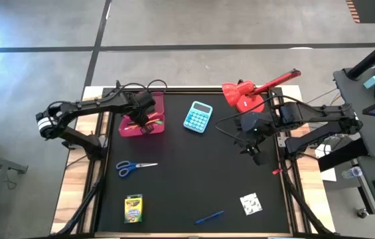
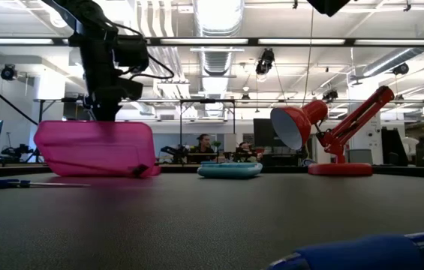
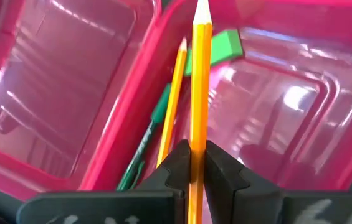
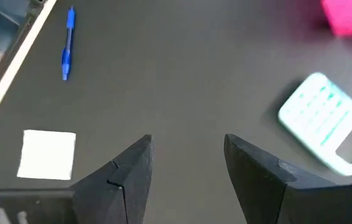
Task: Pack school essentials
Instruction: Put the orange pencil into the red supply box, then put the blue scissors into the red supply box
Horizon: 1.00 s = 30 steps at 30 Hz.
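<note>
Left gripper [image 3: 191, 168]: clamped on orange pencil [image 3: 199, 81] over pink case [image 1: 142, 126], ten o'clock.
Right gripper [image 4: 185, 165]: fingers apart, empty, three o'clock.
Crayon box [image 1: 133, 208]: print unreadable.

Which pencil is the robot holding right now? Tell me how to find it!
Find the pink case at the table's far left. The left gripper hangs over it, shut on the orange pencil. Another orange pencil lies loose inside beside a green pen.

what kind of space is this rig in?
Likely an open lab or workshop-style office. The low view shows exposed ceiling ducts and strip lights, with people seated at desks beyond the table. The high view shows bare concrete floor.
</note>
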Available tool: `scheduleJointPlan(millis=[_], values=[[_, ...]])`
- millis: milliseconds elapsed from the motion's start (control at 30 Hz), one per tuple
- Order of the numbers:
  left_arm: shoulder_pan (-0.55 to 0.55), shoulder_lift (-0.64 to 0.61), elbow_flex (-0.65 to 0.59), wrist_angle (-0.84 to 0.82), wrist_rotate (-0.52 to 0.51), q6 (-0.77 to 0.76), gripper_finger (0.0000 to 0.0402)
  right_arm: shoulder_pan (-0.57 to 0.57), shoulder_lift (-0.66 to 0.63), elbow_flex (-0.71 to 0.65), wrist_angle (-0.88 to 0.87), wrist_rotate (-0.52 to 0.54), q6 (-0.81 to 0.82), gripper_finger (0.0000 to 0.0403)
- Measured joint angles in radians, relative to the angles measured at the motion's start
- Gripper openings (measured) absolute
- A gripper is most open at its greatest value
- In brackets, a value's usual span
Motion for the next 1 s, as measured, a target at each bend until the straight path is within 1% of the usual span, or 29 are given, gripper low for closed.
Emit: scheduleJointPlan(millis=[133,267,500,633,767,900,1000], values=[[-0.001,0.000,-0.001,-0.017,0.023,-0.003,0.0013,0.000,0.000,0.006,0.009,0.001,-0.099,0.0187],[-0.002,0.000,0.010,-0.016,0.023,-0.004,0.0040,0.000,0.000,0.000,0.030,0.001,-0.153,0.0187],[-0.002,-0.002,0.050,-0.016,0.022,-0.004,0.0117,0.000,0.002,-0.006,0.116,0.000,-0.088,0.0187],[-0.002,-0.003,0.094,-0.028,0.022,-0.010,0.0147,0.000,0.002,-0.006,0.134,0.000,-0.013,0.0187],[-0.002,-0.016,0.183,-0.054,0.029,-0.057,0.0156,0.000,0.002,-0.006,0.135,0.000,0.054,0.0187],[-0.020,-0.061,0.265,-0.029,0.119,-0.126,0.0157,0.000,0.002,-0.007,0.150,0.000,0.070,0.0187],[-0.073,-0.120,0.277,0.043,0.176,-0.182,0.0157,0.000,0.002,-0.007,0.203,0.000,0.065,0.0187]])
